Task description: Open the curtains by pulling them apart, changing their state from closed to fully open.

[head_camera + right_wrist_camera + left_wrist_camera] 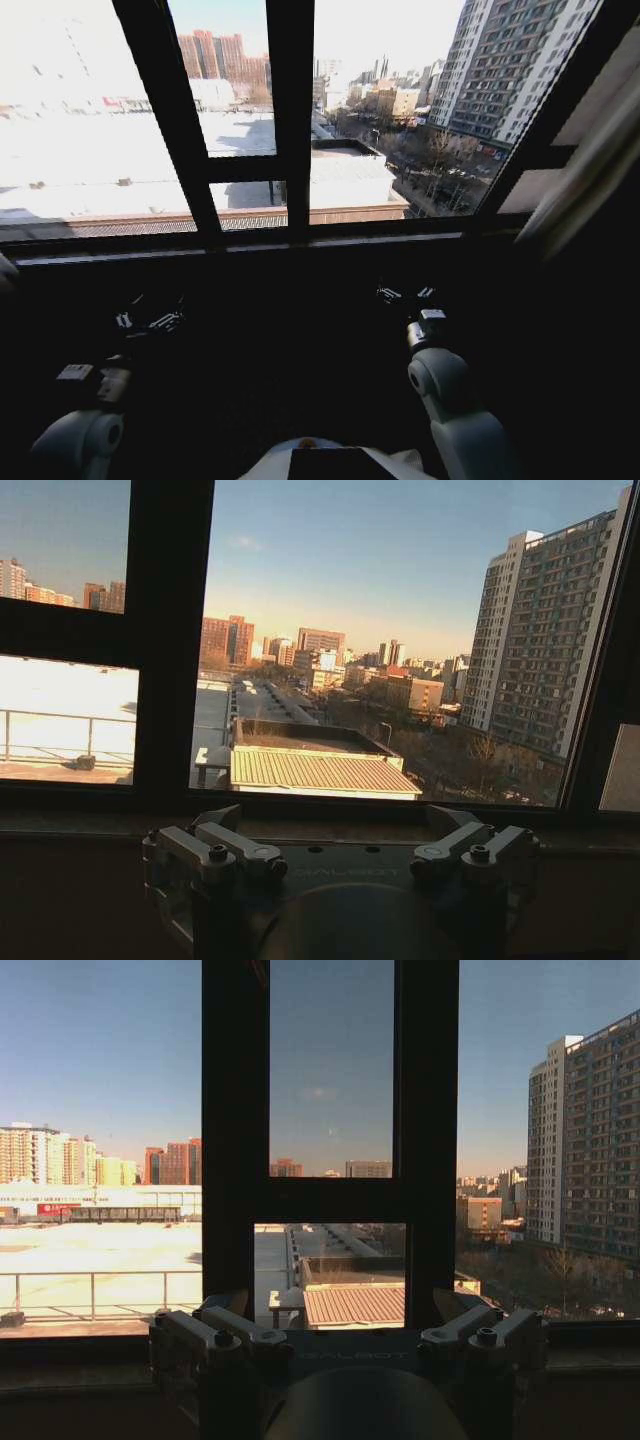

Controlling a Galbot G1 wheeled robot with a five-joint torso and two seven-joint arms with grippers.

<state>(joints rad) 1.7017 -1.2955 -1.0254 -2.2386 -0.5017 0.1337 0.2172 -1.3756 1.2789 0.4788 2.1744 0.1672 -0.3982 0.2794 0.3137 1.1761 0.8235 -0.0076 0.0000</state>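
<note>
- The curtains point(590, 170): I see one pale pleated panel gathered at the far right edge of the head view, beside the dark window frame point(290, 120). The glass between is uncovered, with the city plainly visible. At the left edge the picture is too bright for me to tell whether a panel hangs there.
- Handling, my judgement: sheer cloth, light and soft, it should bunch and slide readily. I would pinch a bundle of pleats along the inner hanging edge, not a single fold, which could slip out.
- Left gripper point(150, 322): held low in front of me, below the sill, pointing at the window; its fingers point(225, 1330) stand spread, holding nothing.
- Right gripper point(405, 296): likewise low and forward, well apart from the panel; its fingers point(235, 845) are spread, empty.
- Progress, my judgement: the window reads as open or nearly so.
</note>
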